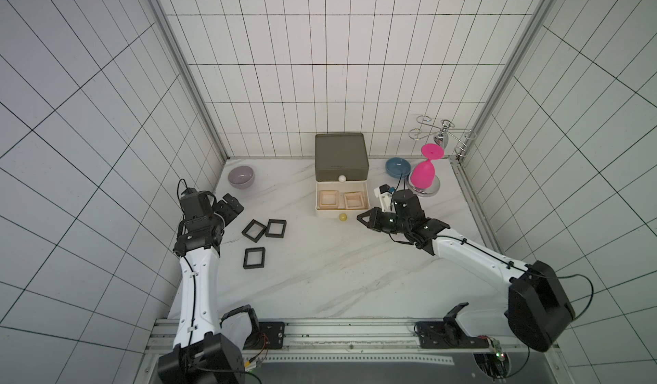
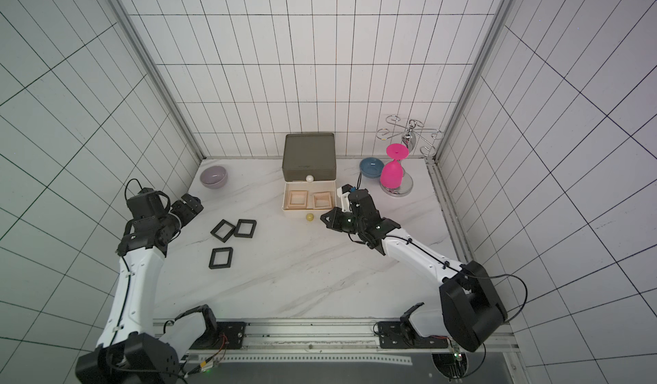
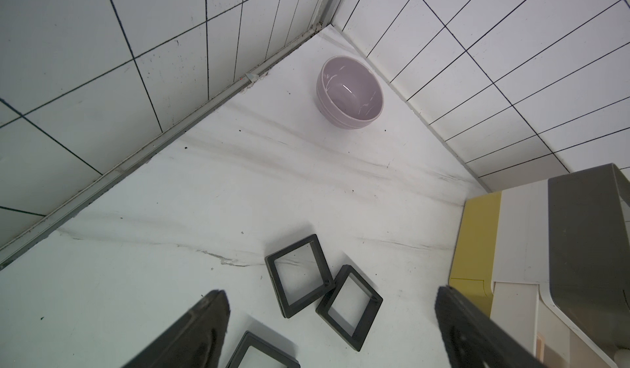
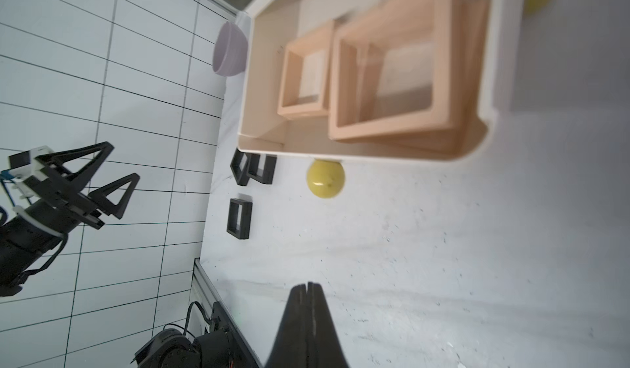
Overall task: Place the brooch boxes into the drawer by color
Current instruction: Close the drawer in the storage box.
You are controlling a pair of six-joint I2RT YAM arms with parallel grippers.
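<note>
The drawer (image 1: 339,156) stands at the back, olive-grey on top. Its white tier (image 1: 365,196) is pulled out, and three peach-beige brooch boxes (image 1: 328,199) (image 1: 354,200) lie inside it. My right gripper (image 1: 359,218) is shut and empty, just right of the tier's yellow knob (image 1: 342,217); in the right wrist view its closed tips (image 4: 309,284) point at that knob (image 4: 325,179). Three black brooch boxes (image 1: 254,230) (image 1: 276,228) (image 1: 254,257) lie on the table at the left. My left gripper (image 1: 233,204) hangs open above and left of them (image 3: 298,274).
A lilac bowl (image 1: 241,176) sits in the back left corner. A blue bowl (image 1: 398,167), an upturned pink goblet (image 1: 425,172) and a chrome rack (image 1: 442,135) crowd the back right. Tiled walls close in three sides.
</note>
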